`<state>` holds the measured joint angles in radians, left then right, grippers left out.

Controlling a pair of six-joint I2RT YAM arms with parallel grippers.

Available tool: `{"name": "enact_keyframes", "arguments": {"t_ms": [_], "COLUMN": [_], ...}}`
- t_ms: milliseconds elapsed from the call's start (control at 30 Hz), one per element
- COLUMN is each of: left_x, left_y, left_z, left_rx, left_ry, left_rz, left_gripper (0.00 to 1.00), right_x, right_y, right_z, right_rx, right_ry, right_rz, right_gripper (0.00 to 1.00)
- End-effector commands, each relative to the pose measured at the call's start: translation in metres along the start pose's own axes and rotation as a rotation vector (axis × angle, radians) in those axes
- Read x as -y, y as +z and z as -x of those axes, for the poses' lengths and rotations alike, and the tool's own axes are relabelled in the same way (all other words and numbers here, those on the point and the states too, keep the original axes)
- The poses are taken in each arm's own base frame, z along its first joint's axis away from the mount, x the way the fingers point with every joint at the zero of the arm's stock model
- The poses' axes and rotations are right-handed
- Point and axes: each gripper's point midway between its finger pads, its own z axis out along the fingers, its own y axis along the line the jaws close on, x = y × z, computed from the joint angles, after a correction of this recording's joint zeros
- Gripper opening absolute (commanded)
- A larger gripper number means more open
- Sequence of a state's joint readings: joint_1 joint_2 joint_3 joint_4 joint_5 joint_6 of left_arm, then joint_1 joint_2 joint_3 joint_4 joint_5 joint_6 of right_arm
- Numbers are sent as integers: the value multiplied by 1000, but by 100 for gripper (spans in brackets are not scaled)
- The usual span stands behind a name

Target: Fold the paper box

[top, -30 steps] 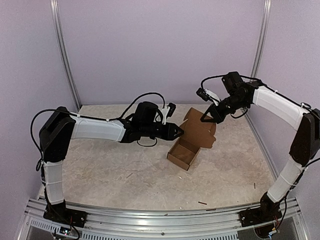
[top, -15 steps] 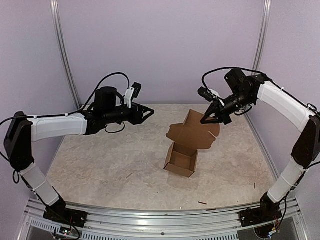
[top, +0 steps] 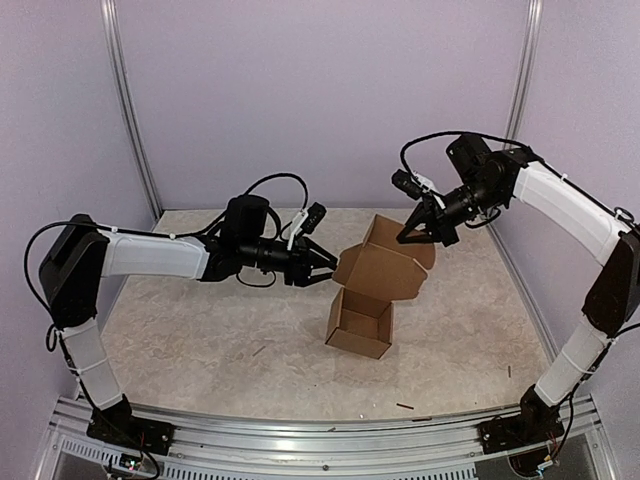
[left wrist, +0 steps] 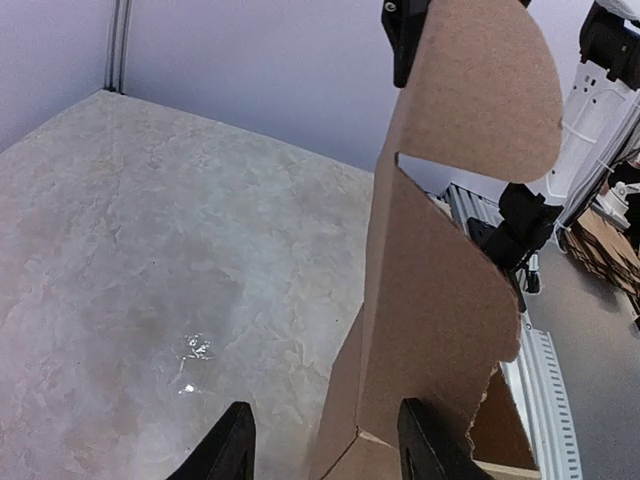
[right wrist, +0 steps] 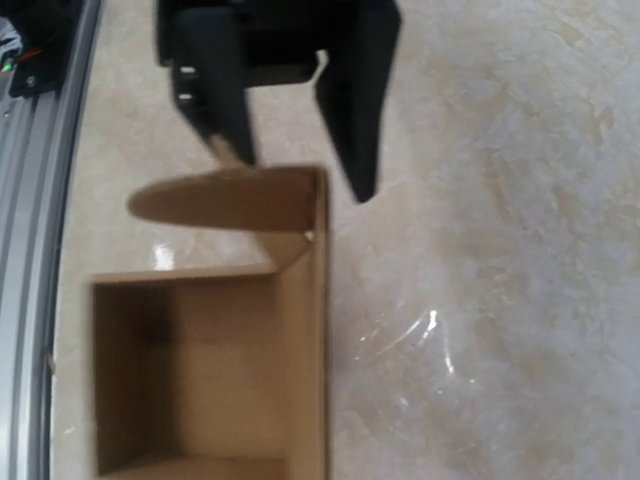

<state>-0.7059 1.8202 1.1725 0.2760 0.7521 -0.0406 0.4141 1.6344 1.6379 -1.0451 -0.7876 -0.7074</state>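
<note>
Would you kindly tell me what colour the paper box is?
Plain brown cardboard, with no print; the paper box shows best in the left wrist view.

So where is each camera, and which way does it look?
Top external: high behind the robot, looking down at the table; left arm, right arm, left gripper, right gripper show.
Left wrist: on the left arm, looking sideways across the table at the paper box; its fingers show.
Right wrist: on the right arm, looking down into the paper box; its fingers show.
All three see the paper box.
</note>
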Motion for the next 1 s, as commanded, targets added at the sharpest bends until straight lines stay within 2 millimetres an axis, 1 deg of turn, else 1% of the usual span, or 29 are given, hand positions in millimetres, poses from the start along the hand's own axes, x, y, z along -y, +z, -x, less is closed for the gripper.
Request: {"name": "enact_keyframes", "arguments": {"t_ms": [0,67,200,333,467,667,867,967], "left_x": [19,24,33,39,40,39,32,28], "left_y": [8,12,17,19,23,28,39,45], "left_z": [10,9,7,11,12,20,15,12], "left_rx": [31,29,28,47,59,88,80,70], "left_ry": [50,48,37,3,-26,-82,-136,-157], "left_rz": [-124,-154,-215,-270,-301,-352,-362,-359], "left_gripper": [48,49,54,56,56,56,55,53], "right_x": [11,15,21,20,14,2,-5,-8], "right_y": [6,5,4,6,8,11,9,7], "right_z": [5,9,11,14,18,20,25,29], "right_rx": [9,16,23,33,31,34,53,69], "right_ry": [19,21,24,15,-3,-29,-40,-38], "right_rz": [-35,-55,-84,-89,-81,-59,-43,-37], "right_gripper": [0,0,0,0,0,0,0,0]}}
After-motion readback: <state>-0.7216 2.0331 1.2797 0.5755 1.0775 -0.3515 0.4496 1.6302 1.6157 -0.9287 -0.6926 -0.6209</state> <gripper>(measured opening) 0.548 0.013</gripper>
